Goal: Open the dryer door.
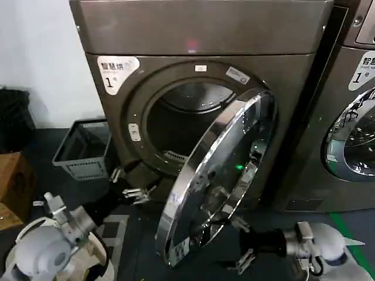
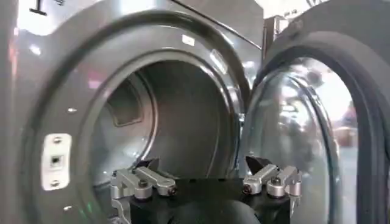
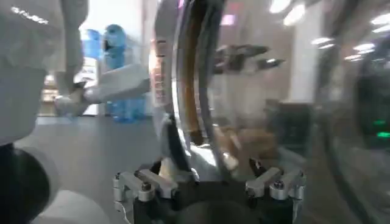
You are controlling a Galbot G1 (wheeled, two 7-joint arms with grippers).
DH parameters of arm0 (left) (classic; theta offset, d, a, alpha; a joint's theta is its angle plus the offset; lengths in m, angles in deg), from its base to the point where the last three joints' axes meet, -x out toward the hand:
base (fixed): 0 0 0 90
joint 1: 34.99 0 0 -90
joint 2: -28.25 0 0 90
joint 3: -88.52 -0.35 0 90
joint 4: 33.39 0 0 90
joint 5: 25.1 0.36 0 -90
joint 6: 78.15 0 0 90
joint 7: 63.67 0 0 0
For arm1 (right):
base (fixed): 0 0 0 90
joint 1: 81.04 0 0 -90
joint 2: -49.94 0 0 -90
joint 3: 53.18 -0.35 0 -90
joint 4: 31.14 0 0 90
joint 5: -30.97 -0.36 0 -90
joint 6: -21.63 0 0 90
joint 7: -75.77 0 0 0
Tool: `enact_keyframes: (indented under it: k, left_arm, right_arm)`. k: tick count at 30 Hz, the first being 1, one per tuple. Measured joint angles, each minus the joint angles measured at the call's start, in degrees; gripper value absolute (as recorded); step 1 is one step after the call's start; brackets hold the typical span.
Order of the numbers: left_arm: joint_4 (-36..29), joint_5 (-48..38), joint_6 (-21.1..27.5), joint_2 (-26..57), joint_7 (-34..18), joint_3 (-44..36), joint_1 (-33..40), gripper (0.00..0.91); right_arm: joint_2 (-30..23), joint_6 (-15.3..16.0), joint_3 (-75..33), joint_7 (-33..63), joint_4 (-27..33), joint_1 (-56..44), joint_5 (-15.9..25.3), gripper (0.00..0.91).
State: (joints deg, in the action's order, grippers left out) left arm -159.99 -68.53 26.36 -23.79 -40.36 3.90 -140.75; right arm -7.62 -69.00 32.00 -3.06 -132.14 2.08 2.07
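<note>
Room: dark floor, white wall on my left, a grey basket (image 1: 83, 147) against that wall beside the dryer (image 1: 199, 35), a second machine (image 1: 351, 117) to my right.
Door: the dryer door (image 1: 220, 175) stands swung well out from the round drum mouth (image 1: 187, 126), hinged on my right, chrome rim tilted toward me; from my left wrist I look past its grey inner face into the bare drum.
Left gripper (image 1: 133, 192): low in front of the drum mouth, just inside the door's free edge, fingers spread and holding nothing.
Right gripper (image 1: 241, 250): at the door's lower rim on the outer glass side, fingers apart with the chrome edge between them, not clamped as far as I can see.
Progress: I judge the door mostly open, needing only a last widening.
How: push gently on the inner face near the free edge, follow the hinge arc, keep my right fingers clear of the rim.
Risk: the polished rim is slippery; pushing near the hinge wastes force.
</note>
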Motion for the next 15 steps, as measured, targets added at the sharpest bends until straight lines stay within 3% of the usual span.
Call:
enact_keyframes:
  k: [15]
  left_arm:
    - [-1.6,0.2,0.5,1.2,0.3,-6.1,2.5,0.907]
  right_arm:
    - [-3.2,-0.8,-17.4,1.6,3.0,-4.2,1.3,0.907]
